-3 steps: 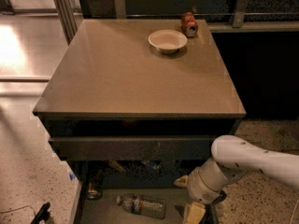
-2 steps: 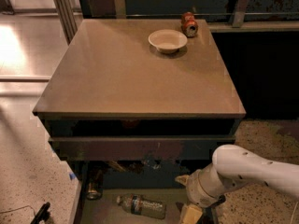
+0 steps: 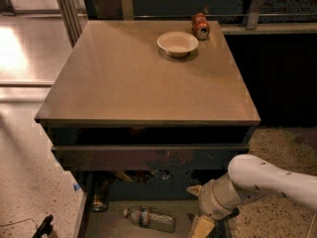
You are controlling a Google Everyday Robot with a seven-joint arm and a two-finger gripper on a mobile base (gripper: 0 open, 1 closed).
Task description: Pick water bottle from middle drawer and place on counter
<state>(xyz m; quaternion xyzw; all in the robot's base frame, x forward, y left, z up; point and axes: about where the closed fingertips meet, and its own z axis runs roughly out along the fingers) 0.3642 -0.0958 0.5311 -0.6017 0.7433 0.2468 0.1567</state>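
The counter spreads well above and behind the fingers; the middle drawer stands pulled out, its pale floor under and left of them; the arm has sunk slightly over the last second, bringing the gripper down to the drawer's right end, fingers spread and empty; the water bottle lies unmoved on its side just left of the fingertips, not yet touched; so the grasp looks imminent, needing only a short leftward reach.
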